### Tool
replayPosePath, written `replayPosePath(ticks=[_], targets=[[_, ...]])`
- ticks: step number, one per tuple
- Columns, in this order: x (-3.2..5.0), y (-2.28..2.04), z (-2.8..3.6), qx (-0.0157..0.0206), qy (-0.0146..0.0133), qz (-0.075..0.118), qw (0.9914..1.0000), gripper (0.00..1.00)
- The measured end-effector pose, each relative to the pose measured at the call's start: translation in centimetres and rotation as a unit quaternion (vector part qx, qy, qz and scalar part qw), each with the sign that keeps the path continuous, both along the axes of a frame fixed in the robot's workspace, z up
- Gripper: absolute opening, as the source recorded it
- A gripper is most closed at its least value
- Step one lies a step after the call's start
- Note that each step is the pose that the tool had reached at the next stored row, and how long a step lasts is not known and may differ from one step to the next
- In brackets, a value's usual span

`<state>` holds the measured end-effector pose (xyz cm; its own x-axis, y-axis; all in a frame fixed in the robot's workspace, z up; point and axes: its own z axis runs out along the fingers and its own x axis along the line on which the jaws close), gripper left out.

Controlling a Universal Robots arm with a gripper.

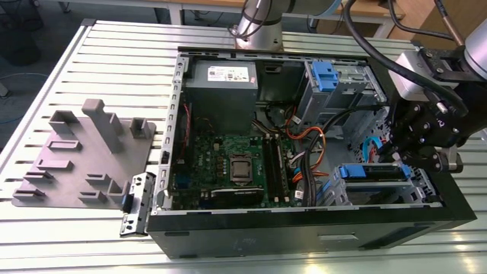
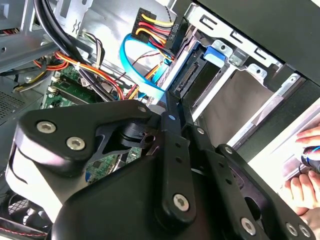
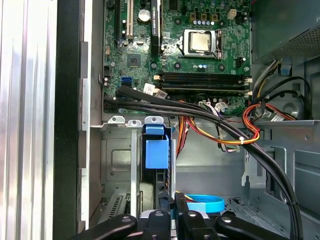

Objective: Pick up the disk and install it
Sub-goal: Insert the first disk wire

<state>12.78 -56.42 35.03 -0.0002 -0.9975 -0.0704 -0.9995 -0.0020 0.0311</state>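
The gripper (image 3: 174, 220), low in the first wrist view, has fingers together near the disk (image 1: 369, 172); stiff, probably weighty, best held by its blue rails.

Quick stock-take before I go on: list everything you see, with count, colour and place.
Case: one, black, open, on the slatted table.
Motherboard: one, green, on the case floor.
Power supply: one, grey, far corner of the case.
Disk: one, blue rails, in the bay at the exterior view's right, under the gripper.
Blue latch: one, upright, on the far grey cage.
Fixture plate: one, grey, on the table at the exterior view's left.
Hands: two, outside the case, in the second wrist view.
Gripper: one, black, at the disk bay.
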Motion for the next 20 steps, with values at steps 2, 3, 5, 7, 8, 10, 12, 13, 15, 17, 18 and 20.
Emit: replayPosePath(ticks=[2,3,5,7,8,10,12,13,15,17,18,20], targets=[[-0.01,0.01,-0.08,0.0002,0.0,0.0,1.0,0.16],[-0.02,0.01,-0.12,0.0001,0.0,0.0,1.0,0.16],[-0.04,-0.02,-0.23,0.0001,0.0,0.0,1.0,0.16],[-0.05,-0.04,-0.46,0.0,0.0,0.0,1.0,0.16],[-0.05,-0.04,-0.61,0.0,0.0,0.0,1.0,0.16],[-0.05,-0.04,-0.73,-0.0001,0.0,0.0,1.0,0.16],[-0.05,-0.04,-0.86,0.0001,0.0,0.0,1.0,0.16],[-0.05,-0.04,-0.96,0.0,0.0,0.0,1.0,0.16],[-0.05,-0.05,-1.03,-0.0005,0.0,0.0,1.0,0.16],[-0.05,-0.12,-1.06,-0.0004,0.0,0.0,1.0,0.16],[-0.04,-0.17,-1.07,-0.0003,0.0,0.0,1.0,0.16],[-0.05,-0.28,-1.07,-0.0004,0.0,0.0,1.0,0.16]])
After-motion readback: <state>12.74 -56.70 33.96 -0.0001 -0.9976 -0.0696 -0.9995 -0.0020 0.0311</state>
